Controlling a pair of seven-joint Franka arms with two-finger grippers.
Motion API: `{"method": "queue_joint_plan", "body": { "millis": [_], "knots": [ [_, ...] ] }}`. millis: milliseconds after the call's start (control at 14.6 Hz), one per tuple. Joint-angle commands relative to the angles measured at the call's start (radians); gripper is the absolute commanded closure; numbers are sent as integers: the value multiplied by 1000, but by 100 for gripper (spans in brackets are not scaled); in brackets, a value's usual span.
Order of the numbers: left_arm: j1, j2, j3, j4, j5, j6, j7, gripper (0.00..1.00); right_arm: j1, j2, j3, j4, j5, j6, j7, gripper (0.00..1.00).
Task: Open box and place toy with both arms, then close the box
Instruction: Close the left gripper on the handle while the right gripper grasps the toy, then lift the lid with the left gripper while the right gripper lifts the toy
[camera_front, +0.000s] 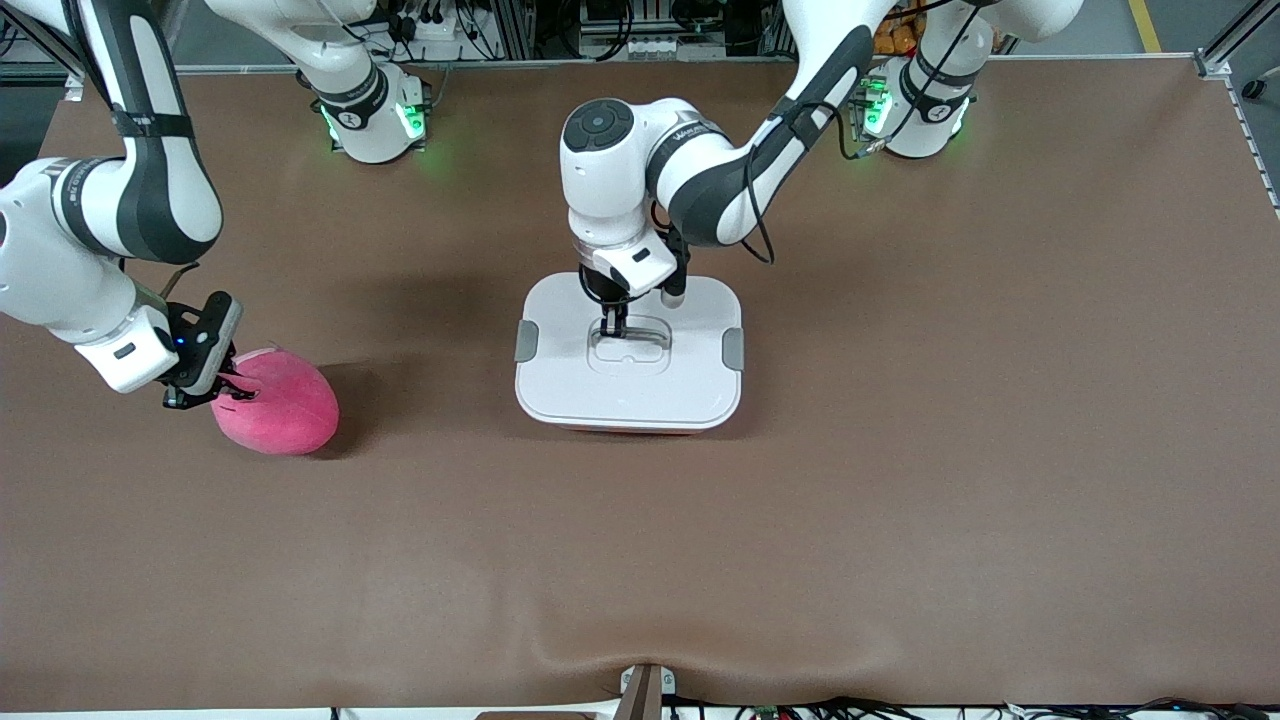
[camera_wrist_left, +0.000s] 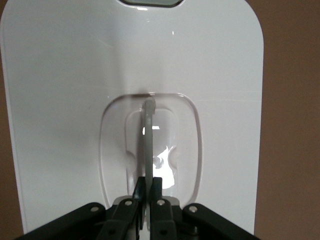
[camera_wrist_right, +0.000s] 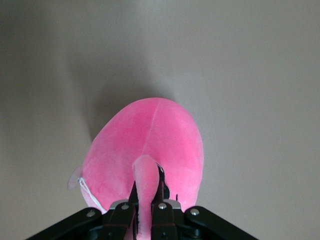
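Box lid (camera_front: 630, 385): white plastic, smooth, glossy; handle (camera_wrist_left: 149, 145) translucent. Side clips (camera_front: 526, 341): grey, matt. Toy (camera_front: 285, 405): hot-pink plush cloth, soft nap. Table (camera_front: 900, 500): brown, matt, fine-grained. Arms (camera_front: 600, 170): glossy white shells.

High front overview, wrist cameras close — downward

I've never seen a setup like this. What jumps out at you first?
The hot-pink toy glows against the brown table toward the right arm's end, with the right gripper pinching a small bump on it. At mid-table sits the white-lidded box, lid on, where the left gripper is shut on the clear handle.
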Motion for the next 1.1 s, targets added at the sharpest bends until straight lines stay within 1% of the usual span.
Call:
{"method": "queue_joint_plan", "body": {
  "millis": [0,275,412,618,824,893,1030],
  "knots": [
    [-7,-21,4,8,-15,-10,16,100,-15,-19,10,6,15,-23,3,100],
    [2,-53,4,8,-17,-21,16,100,-15,-17,10,6,15,-22,3,100],
    [6,-69,4,11,-17,-51,15,100,-15,-17,10,6,17,-22,3,100],
    [13,-134,7,9,-14,-129,32,100,-15,-16,10,6,23,-22,6,100],
    [61,-202,4,9,-17,-188,65,100,-8,-19,10,10,23,-23,55,100],
    [71,-219,4,9,-31,-211,97,100,-4,-19,14,21,23,-37,78,100],
    [113,-259,6,8,-71,-252,171,100,7,-17,18,59,23,-109,136,100]
  ]
}}
